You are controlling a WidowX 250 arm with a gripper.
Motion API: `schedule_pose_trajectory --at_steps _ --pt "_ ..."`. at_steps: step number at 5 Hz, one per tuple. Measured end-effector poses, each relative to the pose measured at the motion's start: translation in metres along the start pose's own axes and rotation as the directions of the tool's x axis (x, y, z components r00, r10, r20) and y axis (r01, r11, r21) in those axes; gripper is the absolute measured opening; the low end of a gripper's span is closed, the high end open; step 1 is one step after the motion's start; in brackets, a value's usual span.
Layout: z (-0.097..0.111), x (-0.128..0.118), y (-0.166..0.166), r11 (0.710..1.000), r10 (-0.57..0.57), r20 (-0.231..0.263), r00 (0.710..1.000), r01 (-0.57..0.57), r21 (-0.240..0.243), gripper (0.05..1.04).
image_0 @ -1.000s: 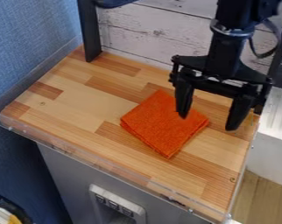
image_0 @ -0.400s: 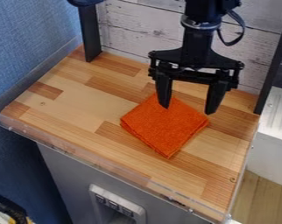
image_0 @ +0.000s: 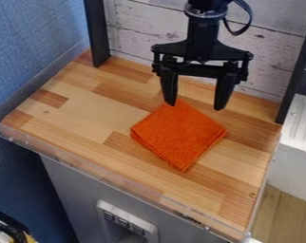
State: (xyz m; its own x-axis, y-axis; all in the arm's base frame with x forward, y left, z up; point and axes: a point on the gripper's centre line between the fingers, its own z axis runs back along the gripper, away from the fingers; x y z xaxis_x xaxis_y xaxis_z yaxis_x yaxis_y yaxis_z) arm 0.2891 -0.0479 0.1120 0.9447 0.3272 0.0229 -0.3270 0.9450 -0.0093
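I've got the pincer (image_0: pixel 196 107) spread wide with nothing in it, seemingly so it can straddle some fabric. The folded orange cloth (image_0: pixel 179 135) lies flat just below it.

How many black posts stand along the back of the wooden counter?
2: one post at the picture's left end of the back edge, the other post at its right end. The open gripper hangs between them near the orange cloth.

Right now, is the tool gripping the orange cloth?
No, the tool hangs with its fingers spread wide apart, and the folded orange cloth lies flat on the wooden counter.
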Motion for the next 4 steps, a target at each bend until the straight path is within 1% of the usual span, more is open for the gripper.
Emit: schedule_pose_trajectory --at_steps 1,3,4 --pt "0.000 0.002 0.005 1.000 0.020 0.000 1.000 -0.020 0.004 0.998" --pt "0.000 0.001 0.016 0.999 0.037 -0.033 0.999 -0.036 0.029 0.997" --pt "0.009 0.006 0.016 0.999 0.037 -0.023 0.999 -0.036 0.025 0.996"
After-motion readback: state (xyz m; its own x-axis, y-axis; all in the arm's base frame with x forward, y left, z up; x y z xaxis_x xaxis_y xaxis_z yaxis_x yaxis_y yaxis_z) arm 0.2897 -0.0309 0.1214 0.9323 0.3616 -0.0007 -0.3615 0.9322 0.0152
